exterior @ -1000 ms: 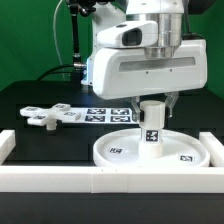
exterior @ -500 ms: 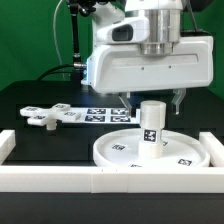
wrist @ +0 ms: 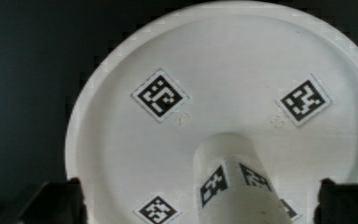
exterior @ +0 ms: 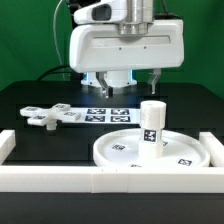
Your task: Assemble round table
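Black table (exterior: 25, 97), disc (exterior: 118, 152), foot (exterior: 44, 116), marker board (exterior: 106, 113) (tagged)

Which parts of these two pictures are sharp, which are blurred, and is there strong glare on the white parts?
Exterior view: evenly lit and fairly sharp; the tags on the disc and leg are distinct, with no strong glare. Wrist view: the disc's tags are slightly soft, the close leg is blurred, and the dark fingers are out of focus.
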You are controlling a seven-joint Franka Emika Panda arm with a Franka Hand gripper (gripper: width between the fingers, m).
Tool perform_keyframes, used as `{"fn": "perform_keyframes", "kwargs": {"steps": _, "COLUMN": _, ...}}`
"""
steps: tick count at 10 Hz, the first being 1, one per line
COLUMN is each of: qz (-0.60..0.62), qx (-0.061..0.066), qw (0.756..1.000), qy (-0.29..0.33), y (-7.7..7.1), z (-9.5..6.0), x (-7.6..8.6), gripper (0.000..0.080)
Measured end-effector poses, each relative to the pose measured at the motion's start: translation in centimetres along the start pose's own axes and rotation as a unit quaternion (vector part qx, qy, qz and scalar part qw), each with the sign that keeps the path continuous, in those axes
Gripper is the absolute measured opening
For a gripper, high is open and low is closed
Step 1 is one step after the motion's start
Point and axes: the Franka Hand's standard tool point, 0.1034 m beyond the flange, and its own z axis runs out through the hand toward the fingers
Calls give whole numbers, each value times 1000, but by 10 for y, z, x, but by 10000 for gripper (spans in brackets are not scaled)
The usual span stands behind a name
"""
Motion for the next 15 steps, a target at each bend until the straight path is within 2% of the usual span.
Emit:
{"fn": "perform_keyframes", "kwargs": {"steps": 3, "qz": -2, "qx": 0, "qw": 1000, "qy": 0, "y": 1, "z": 0, "x": -1, "gripper": 649}}
{"fn": "perform_keyframes", "kwargs": {"steps": 4, "qz": -51, "qx": -5, "qw": 999, "qy": 2, "y": 13, "z": 3, "x": -11, "gripper": 649}}
{"fn": "perform_keyframes", "kwargs": {"steps": 5, "qz": -100, "qx": -16, "qw": 995, "qy": 8, "y": 37, "z": 6, "x": -36, "gripper": 649}}
{"fn": "perform_keyframes", "kwargs": {"steps": 6, "qz": -115, "qx": -18, "qw": 993, "qy": 4, "y": 55, "z": 10, "x": -57, "gripper": 649}}
{"fn": "perform_keyframes", "kwargs": {"steps": 7, "qz": -98, "qx": -18, "qw": 995, "qy": 0, "y": 69, "z": 11, "x": -67, "gripper": 649}}
{"fn": "perform_keyframes", "kwargs": {"steps": 9, "qz": -101, "qx": -17, "qw": 995, "qy": 2, "y": 60, "z": 11, "x": -61, "gripper": 649}}
{"fn": "perform_keyframes", "kwargs": {"steps": 11, "qz": -98, "qx": -18, "qw": 995, "qy": 1, "y": 66, "z": 11, "x": -65, "gripper": 649}}
{"fn": "perform_keyframes", "kwargs": {"steps": 12, "qz": -91, "qx": -21, "qw": 996, "qy": -3, "y": 86, "z": 11, "x": -79, "gripper": 649}}
{"fn": "perform_keyframes", "kwargs": {"steps": 13, "qz": -61, "qx": -24, "qw": 998, "qy": -10, "y": 100, "z": 12, "x": -93, "gripper": 649}}
{"fn": "perform_keyframes", "kwargs": {"steps": 14, "qz": -39, "qx": -25, "qw": 999, "qy": -15, "y": 105, "z": 13, "x": -101, "gripper": 649}}
{"fn": "perform_keyframes", "kwargs": {"steps": 15, "qz": -33, "qx": -20, "qw": 999, "qy": -24, "y": 108, "z": 14, "x": -106, "gripper": 649}}
